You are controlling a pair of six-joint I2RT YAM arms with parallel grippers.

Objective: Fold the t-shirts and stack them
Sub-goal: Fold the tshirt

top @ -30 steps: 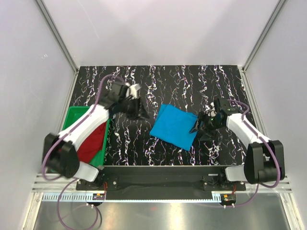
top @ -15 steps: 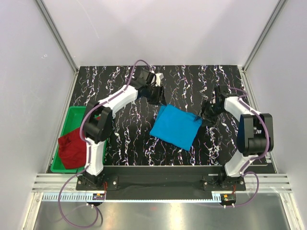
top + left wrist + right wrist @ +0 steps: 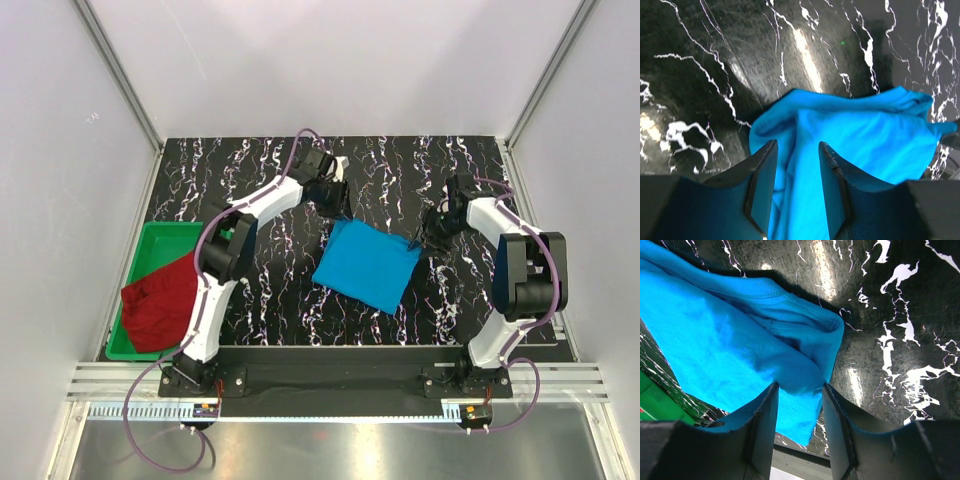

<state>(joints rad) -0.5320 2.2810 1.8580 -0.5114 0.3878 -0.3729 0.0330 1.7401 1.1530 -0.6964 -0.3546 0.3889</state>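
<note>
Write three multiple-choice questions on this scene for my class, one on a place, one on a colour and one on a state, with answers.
1. Where is the dark red t-shirt?
A in the green bin
B at the table's middle
C held in the air

2. What colour is the cloth at the left tool and the right tool?
A white
B yellow
C sky-blue

3. How does the blue t-shirt lie?
A spread out, sleeves showing
B folded compactly
C rolled into a ball

Answers:
1 A, it sits in the bin at the left, spilling over its edge.
2 C, blue cloth shows at the tool in both wrist views.
3 B, it forms a neat four-sided shape on the table.
</note>
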